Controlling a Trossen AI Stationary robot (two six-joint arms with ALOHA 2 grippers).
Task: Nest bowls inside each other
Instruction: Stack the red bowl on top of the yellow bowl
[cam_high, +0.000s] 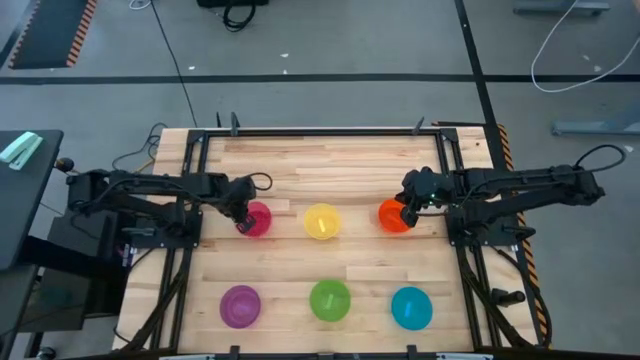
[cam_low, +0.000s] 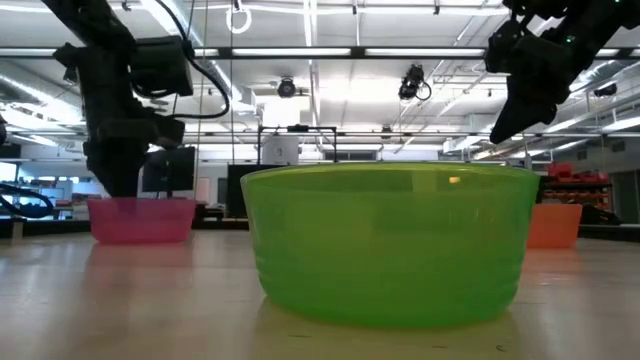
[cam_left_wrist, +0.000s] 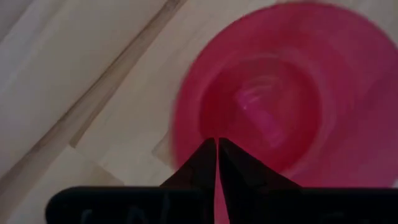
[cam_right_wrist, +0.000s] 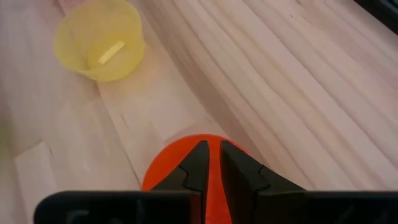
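Green bowl (cam_low: 390, 245) loomed closest, unnested like all six. Left gripper (cam_left_wrist: 216, 163) pinched the pink bowl (cam_high: 257, 219) rim; right gripper (cam_right_wrist: 212, 163) hovered above the orange bowl (cam_high: 394, 216). Nothing stacked yet.

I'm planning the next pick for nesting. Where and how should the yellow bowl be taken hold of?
Grip the yellow bowl by its thin upright rim, coming from above, one finger inside and one outside the wall. It stands mouth up and apart from the other bowls, so any rim side looks free; the side toward the orange bowl probably suits the right gripper.
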